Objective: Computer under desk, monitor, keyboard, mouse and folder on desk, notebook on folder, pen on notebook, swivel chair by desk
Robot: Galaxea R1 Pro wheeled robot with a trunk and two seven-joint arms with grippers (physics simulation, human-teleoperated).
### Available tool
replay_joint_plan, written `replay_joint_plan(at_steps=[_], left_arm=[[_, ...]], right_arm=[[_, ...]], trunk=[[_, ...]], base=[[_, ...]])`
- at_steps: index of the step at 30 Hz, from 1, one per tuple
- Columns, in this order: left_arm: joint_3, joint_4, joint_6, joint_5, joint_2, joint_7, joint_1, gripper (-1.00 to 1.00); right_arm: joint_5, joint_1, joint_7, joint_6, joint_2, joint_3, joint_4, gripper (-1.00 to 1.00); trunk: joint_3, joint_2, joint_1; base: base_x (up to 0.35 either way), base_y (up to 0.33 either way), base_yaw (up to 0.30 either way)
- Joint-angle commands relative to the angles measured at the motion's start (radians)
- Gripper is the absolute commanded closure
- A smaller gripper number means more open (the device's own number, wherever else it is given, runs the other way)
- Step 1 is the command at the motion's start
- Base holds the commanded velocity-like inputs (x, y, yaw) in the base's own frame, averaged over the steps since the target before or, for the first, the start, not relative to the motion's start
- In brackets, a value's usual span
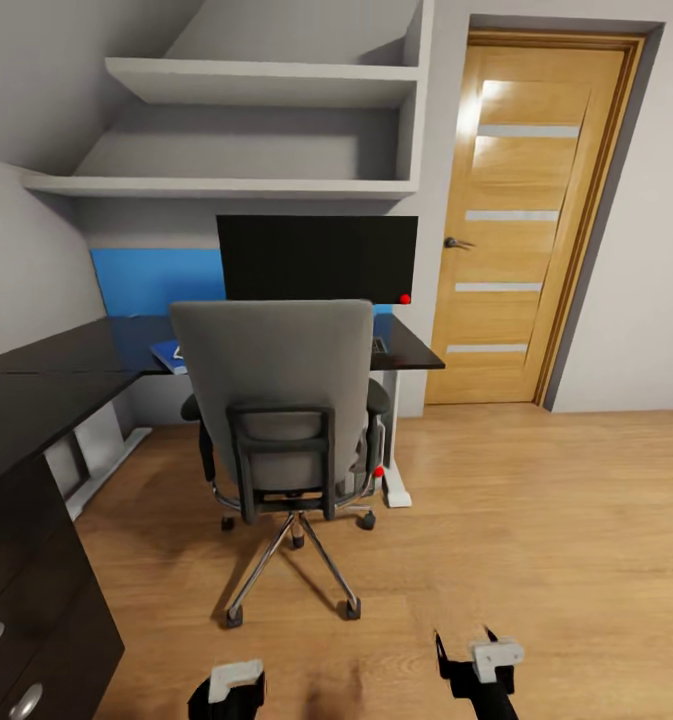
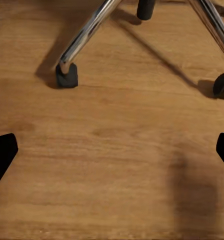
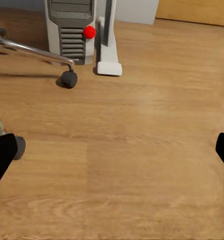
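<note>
The grey swivel chair (image 1: 276, 400) stands with its back to me, pushed up to the dark desk (image 1: 416, 355). Behind it on the desk is the black monitor (image 1: 316, 257). A flat blue thing (image 1: 166, 353) lies on the desk left of the chair; I cannot tell what it is. The grey computer tower (image 3: 72, 30) stands on the floor beside the desk's white foot (image 3: 108, 50). The chair hides its seat and much of the desktop. My left gripper (image 1: 231, 690) and right gripper (image 1: 476, 665) hang low over the floor, both open and empty. A chair caster (image 2: 67, 76) lies ahead of the left gripper (image 2: 112, 150).
A dark drawer cabinet (image 1: 36, 620) and an L-shaped desk wing run along the left. A wooden door (image 1: 526, 220) is at the back right, with open wood floor (image 1: 536, 520) in front of it. White shelves (image 1: 226, 185) hang above the monitor.
</note>
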Motion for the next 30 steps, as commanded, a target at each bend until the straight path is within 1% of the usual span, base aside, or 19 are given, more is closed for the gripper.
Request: replay_joint_plan(at_steps=[1, 2, 4, 5, 9, 12, 13, 15, 17, 19, 21, 24, 30], left_arm=[[0.006, 0.001, -0.060, -0.004, 0.000, 0.031, 0.027, -1.00], [0.006, 0.001, -0.106, -0.004, 0.000, 0.057, 0.053, -1.00], [0.006, 0.001, -0.142, -0.005, 0.002, 0.077, 0.079, -1.00], [0.005, 0.001, -0.167, -0.005, 0.008, 0.090, 0.103, -1.00], [0.004, 0.001, -0.207, -0.007, 0.019, 0.106, 0.138, -1.00], [0.004, 0.001, -0.261, -0.008, 0.023, 0.112, 0.149, -1.00], [0.004, 0.001, -0.312, -0.008, 0.026, 0.113, 0.155, -1.00], [0.004, 0.001, -0.335, -0.008, 0.026, 0.113, 0.159, -1.00], [0.004, 0.001, -0.372, -0.008, 0.026, 0.113, 0.167, -1.00], [0.004, 0.001, -0.449, -0.009, 0.027, 0.112, 0.178, -1.00], [0.004, 0.001, -0.494, -0.009, 0.027, 0.112, 0.184, -1.00], [0.004, 0.001, -0.534, -0.009, 0.028, 0.112, 0.188, -1.00], [0.003, 0.001, -0.554, -0.009, 0.026, 0.108, 0.193, -1.00]], right_arm=[[-0.006, 0.013, -0.003, -0.021, -0.008, 0.010, 0.003, -1.00], [-0.007, 0.024, -0.004, -0.039, -0.016, 0.010, 0.004, -1.00], [-0.007, 0.035, -0.004, -0.053, -0.021, 0.010, 0.004, -1.00], [-0.007, 0.044, -0.004, -0.064, -0.025, 0.010, 0.004, -1.00], [-0.007, 0.056, -0.005, -0.077, -0.025, 0.012, 0.005, -1.00], [-0.007, 0.060, -0.009, -0.080, -0.016, 0.012, 0.006, -1.00], [-0.009, 0.062, -0.034, -0.081, -0.014, 0.010, 0.006, -1.00], [-0.011, 0.062, -0.057, -0.082, -0.012, 0.010, 0.006, -1.00], [-0.013, 0.062, -0.096, -0.083, -0.011, 0.010, 0.005, -1.00], [-0.015, 0.062, -0.142, -0.083, -0.008, 0.011, 0.005, -1.00], [-0.015, 0.062, -0.159, -0.083, -0.008, 0.011, 0.005, -1.00], [-0.015, 0.062, -0.171, -0.080, -0.008, 0.010, 0.004, -1.00], [-0.015, 0.063, -0.173, -0.074, -0.012, 0.010, 0.003, -1.00]], trunk=[[0.001, 0.007, -0.004], [0.002, 0.014, -0.008], [0.006, 0.028, -0.016], [0.007, 0.035, -0.020], [0.014, 0.063, -0.035], [0.018, 0.084, -0.046], [0.020, 0.091, -0.050], [0.023, 0.105, -0.058], [0.026, 0.119, -0.066], [0.029, 0.133, -0.073], [0.033, 0.147, -0.081], [0.037, 0.168, -0.092], [0.047, 0.210, -0.115]], base=[[0.000, 0.000, 0.000], [0.000, 0.000, 0.000], [0.000, 0.000, 0.000], [0.000, 0.000, 0.000], [0.000, 0.000, 0.000], [0.000, 0.000, 0.000], [0.000, 0.000, 0.000], [0.000, 0.000, 0.000], [0.000, 0.000, 0.000], [0.000, 0.000, 0.000], [0.000, 0.000, 0.000], [0.000, 0.000, 0.000], [0.000, 0.000, 0.019]])
